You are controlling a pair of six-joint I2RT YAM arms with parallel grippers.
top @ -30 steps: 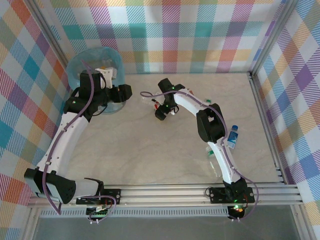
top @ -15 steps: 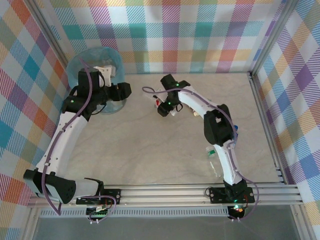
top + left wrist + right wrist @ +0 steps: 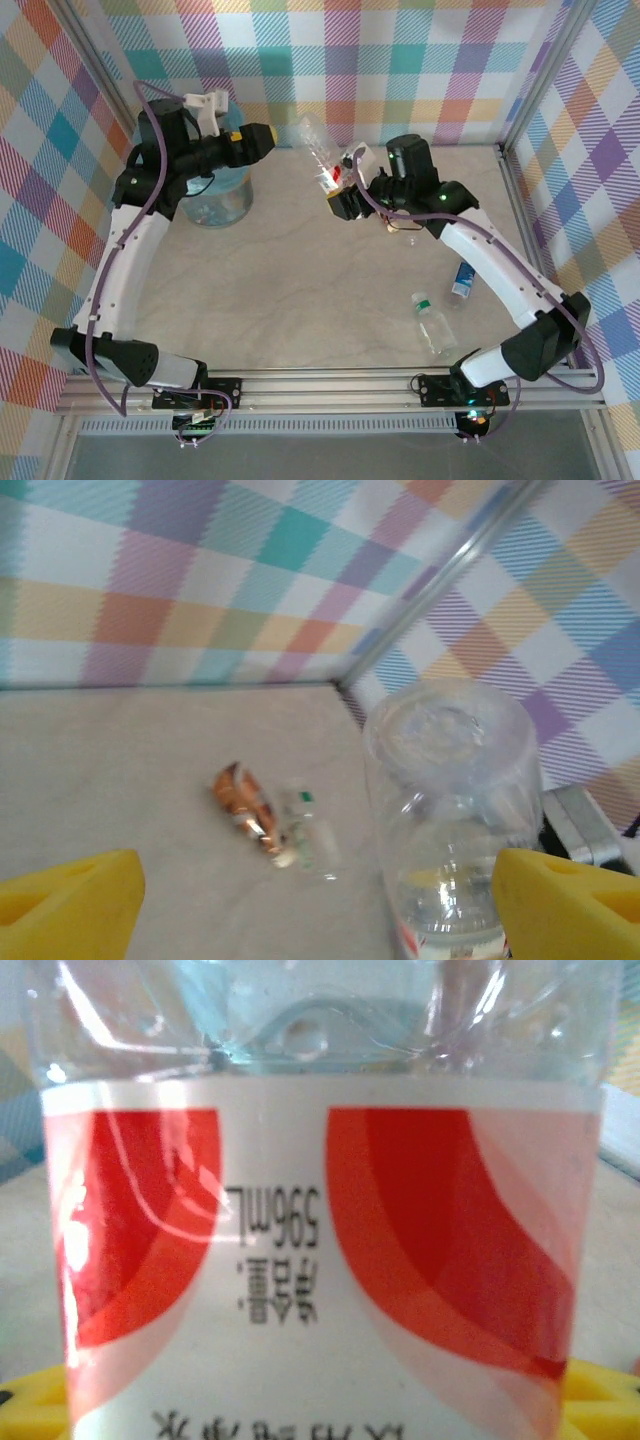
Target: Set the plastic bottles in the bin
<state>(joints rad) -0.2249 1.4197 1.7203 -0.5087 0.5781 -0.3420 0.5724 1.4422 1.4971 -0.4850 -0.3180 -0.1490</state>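
**While my right claw (image 3: pixel 338 188) grips a clear plastic bottle with a red-and-white label (image 3: pixel 315 140), my left claw (image 3: pixel 265 133) gapes beside it**

Because the round bin lined with a light-blue bag (image 3: pixel 235 195) stands at the far left of the pale counter (image 3: pixel 300 290), under my left arm, I judge this a hand-over rather than a direct drop. My right claw is clamped across the label band and holds the bottle aloft, well above the counter. That leaves the bare base end jutting toward my other arm. My left claw hovers near that end with its yellow fingers (image 3: pixel 70 900) spread wide apart. From its wrist camera the base sits just beside one finger, and I cannot tell whether they touch.

By count, one bottle is in the air and four lie on the counter. A small brown-labelled plastic bottle (image 3: pixel 388 224) and a small clear bottle with hardly any label (image 3: pixel 412 238) lie close together beside my right forearm. A blue-labelled clear bottle (image 3: pixel 462 280) and a clear bottle with a green cap (image 3: pixel 430 320) lie nearer my right base. There is one bin, and what lies inside it is too blurred to count.
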